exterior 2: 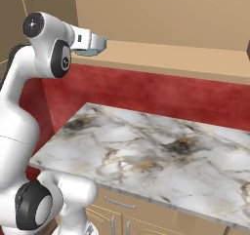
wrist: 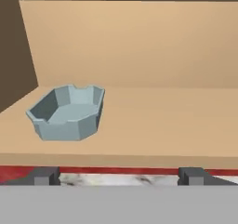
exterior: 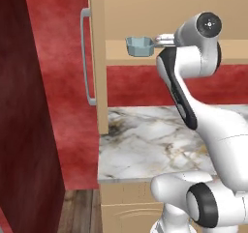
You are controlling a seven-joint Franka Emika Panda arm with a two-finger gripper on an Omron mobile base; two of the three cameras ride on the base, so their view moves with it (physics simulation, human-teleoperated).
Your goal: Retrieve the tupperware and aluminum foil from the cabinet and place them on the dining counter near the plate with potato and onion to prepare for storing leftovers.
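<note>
Up at the open cabinet [exterior: 99, 58], the tub [wrist: 67, 111] sits on the inner shelf near its left end, upright and lidless. Gripper [wrist: 118, 175] is level with the shelf edge, just in front of it, fingers spread fully wide with nothing between them; tub is ahead and off to the left of the fingers, not touched. Cabinet door is swung out, grey bar handle [exterior: 86, 58] facing the room. Below, marble counter [exterior 2: 161, 151] against a red wall.
</note>
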